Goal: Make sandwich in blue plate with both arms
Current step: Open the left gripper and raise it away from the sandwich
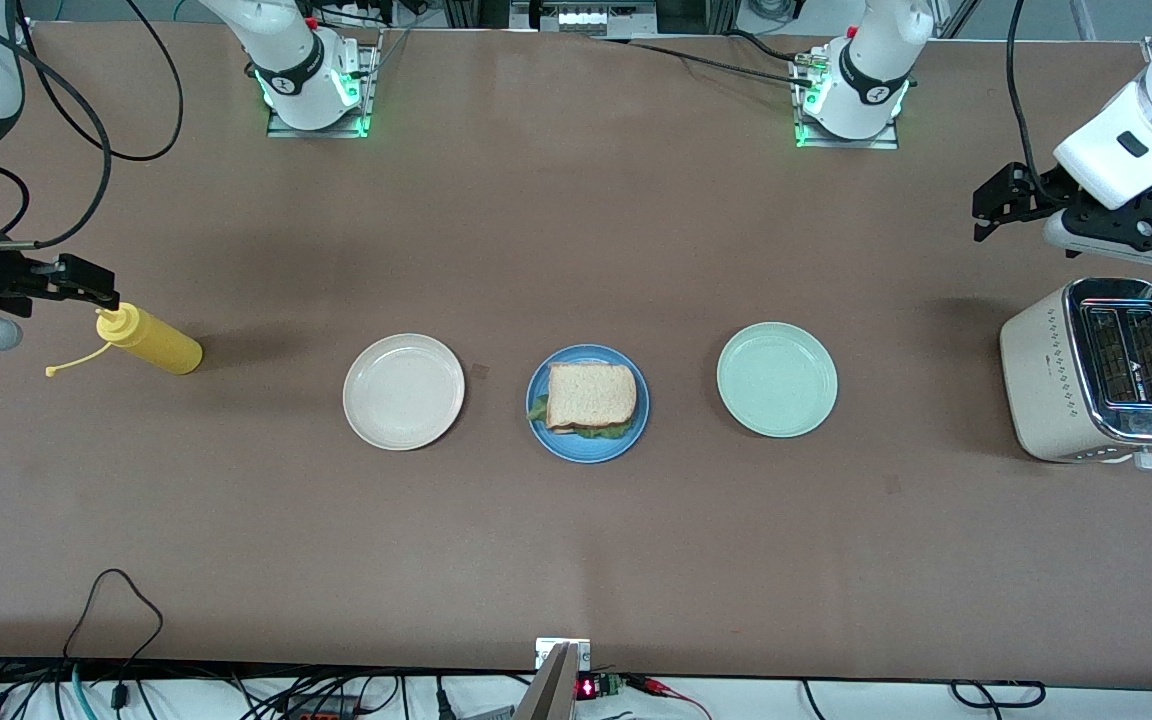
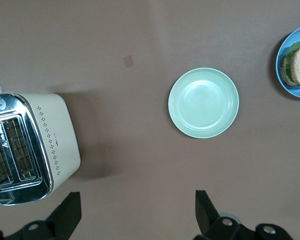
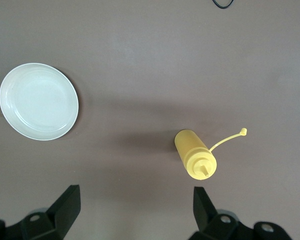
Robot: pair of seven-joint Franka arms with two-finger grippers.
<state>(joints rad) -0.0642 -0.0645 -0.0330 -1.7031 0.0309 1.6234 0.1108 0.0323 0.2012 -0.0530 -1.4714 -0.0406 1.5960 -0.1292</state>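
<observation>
While both arms wait up off the bench [image 1: 576, 560], toaster [image 1: 1096, 370] sits under left claw [image 2: 135, 212], jaws wide, holding nothing. Right claw [image 3: 135, 210] wide too, over mustard btl [image 1: 151, 340]. Blue plate [image 1: 636, 425] sits mid-bench btwn cream plate [image 1: 403, 391] and mint plate [image 1: 776, 379], w/ sandwich [image 1: 591, 397] on it.

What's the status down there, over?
Left gripper open, up by the cream toaster; right gripper open over the yellow squeeze bottle. Bread-and-lettuce sandwich sits assembled on the round blue plate. Nothing in the way.
</observation>
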